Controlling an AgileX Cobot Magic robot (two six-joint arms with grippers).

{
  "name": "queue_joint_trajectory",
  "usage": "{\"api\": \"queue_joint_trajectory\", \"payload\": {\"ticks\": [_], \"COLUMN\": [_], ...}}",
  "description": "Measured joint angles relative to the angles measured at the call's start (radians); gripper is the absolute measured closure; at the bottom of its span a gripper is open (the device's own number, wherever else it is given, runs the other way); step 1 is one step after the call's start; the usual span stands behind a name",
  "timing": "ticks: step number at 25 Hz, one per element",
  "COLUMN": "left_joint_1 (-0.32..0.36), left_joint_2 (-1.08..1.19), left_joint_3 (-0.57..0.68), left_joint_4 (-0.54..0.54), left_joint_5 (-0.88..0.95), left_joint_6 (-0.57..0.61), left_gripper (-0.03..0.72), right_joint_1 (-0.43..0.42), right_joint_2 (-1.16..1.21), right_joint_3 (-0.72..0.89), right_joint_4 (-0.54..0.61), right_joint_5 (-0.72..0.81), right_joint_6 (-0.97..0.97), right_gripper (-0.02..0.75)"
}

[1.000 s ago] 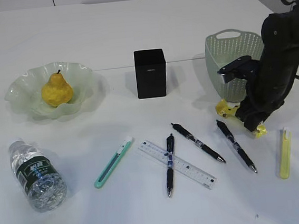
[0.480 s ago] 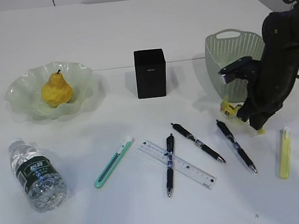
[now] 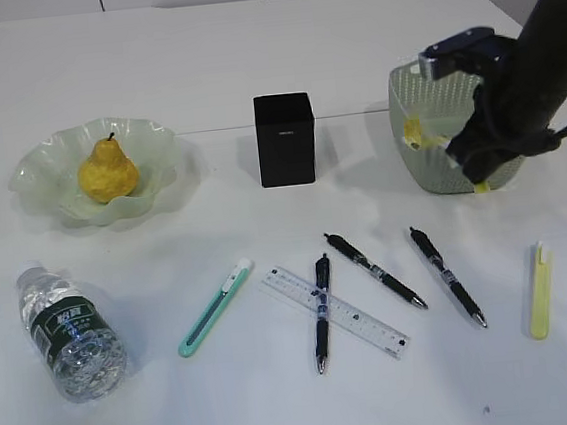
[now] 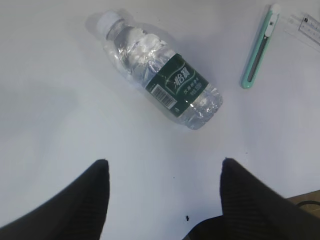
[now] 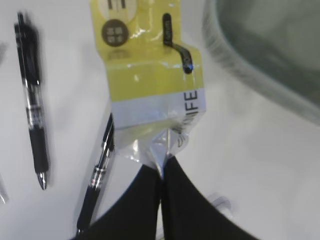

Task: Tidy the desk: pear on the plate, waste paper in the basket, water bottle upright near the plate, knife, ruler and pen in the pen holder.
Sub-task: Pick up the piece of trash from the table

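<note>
Pear: the lumpy yellow pear (image 3: 108, 172) already sits in the translucent pale green ruffled glass plate (image 3: 43, 173) at nine o'clock on the white worktop (image 3: 199, 60); that step looks done.
Bottle: the clear plastic water bottle with a dark green label (image 3: 70, 330) lies on its side at seven o'clock, not yet stood up.
Left end effector (image 4: 164, 172): jaws stand wide and empty in front of the bottle.
Change: the right end effector (image 5: 161, 172) has pinched shut on the crumpled yellow and white paper wrapper (image 5: 150, 85) and lifted it off the worktop, up beside the sage-green woven-look plastic basket (image 3: 438, 167) at two o'clock.
Meaning: the paper seems ready to go over the rim and drop.
Hidden: the arm covers the basket's right side; the wrapper shows only as slivers outside; the wrist picture is motion-blurred.
</note>
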Motion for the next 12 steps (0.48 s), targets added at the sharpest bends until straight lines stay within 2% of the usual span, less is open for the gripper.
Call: {"api": "queue_joint_trajectory", "payload": {"ticks": [6,12], "left_joint_1": [0.0,0.0], "left_joint_2": [0.0,0.0], "left_joint_3": [0.0,0.002], "left_joint_4": [-0.004,-0.022], "left_joint_5": [-0.002,-0.084], "left_joint_6": [0.0,0.0], "left_gripper": [0.2,0.2], "right_joint_1": [0.0,0.0], "right_joint_2": [-0.015,0.086], "right_joint_3": [-0.099,-0.222], "right_joint_4": [-0.033,-0.207], "right_joint_5": [-0.133,-0.169], "right_joint_6": [0.19,0.434], "right_gripper": [0.748,0.748]}}
